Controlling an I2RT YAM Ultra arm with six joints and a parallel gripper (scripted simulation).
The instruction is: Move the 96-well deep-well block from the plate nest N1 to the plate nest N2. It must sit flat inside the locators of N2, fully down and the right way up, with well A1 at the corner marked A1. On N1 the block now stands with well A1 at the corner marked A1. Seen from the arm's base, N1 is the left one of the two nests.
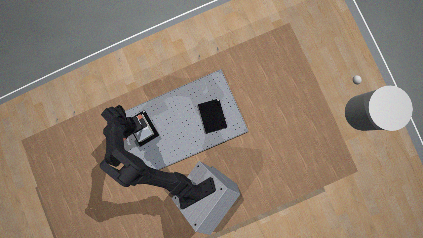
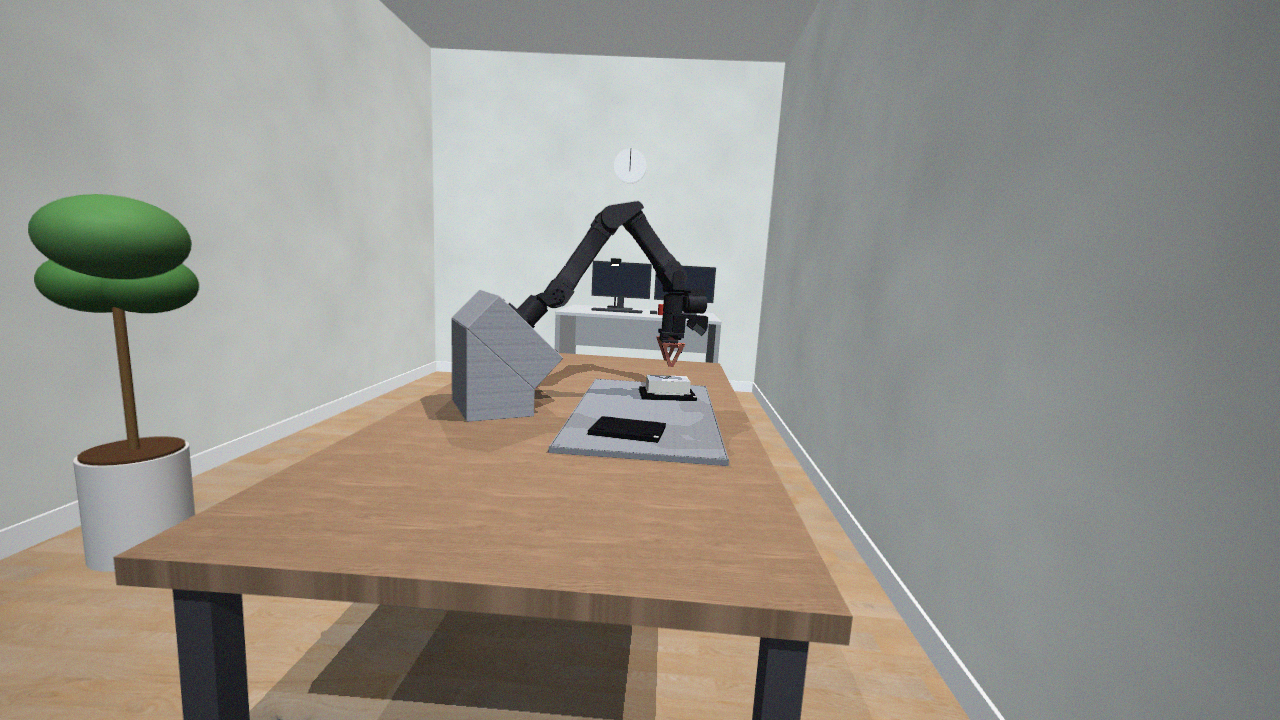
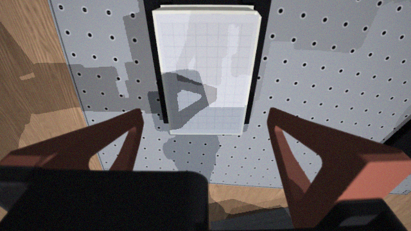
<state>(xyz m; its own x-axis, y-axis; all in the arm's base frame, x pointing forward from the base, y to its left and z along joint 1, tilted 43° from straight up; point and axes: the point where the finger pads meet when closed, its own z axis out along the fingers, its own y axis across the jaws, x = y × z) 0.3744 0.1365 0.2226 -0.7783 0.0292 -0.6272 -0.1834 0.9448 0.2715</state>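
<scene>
The white deep-well block (image 3: 205,72) sits flat on the black nest N1 (image 3: 149,64), squared up inside the dark frame, its faint well grid facing up in the wrist view. Right above it hangs the tool (image 3: 205,128), and its reddish fingers are spread to their full width, nothing between them, one on either side of the block's near end and clear of it. The tool's shadow falls across the block's top. From the side you can see the tool (image 2: 670,356) pointing down, with a gap between the fingertips and the block (image 2: 668,385). From overhead, the dark arm (image 1: 141,173) reaches from its grey pedestal (image 1: 224,189) out over the left end of the perforated grey plate (image 1: 183,147), wrist covering part of the block (image 1: 145,133). Over on the plate's other end, nest N2 (image 1: 212,116) lies bare and black, well apart from N1, a small pale mark at one corner. The plate rests on the wooden worktop (image 2: 465,501); a potted plant (image 2: 116,268) stands beside it on the floor, and monitors (image 2: 621,281) line the far wall.
</scene>
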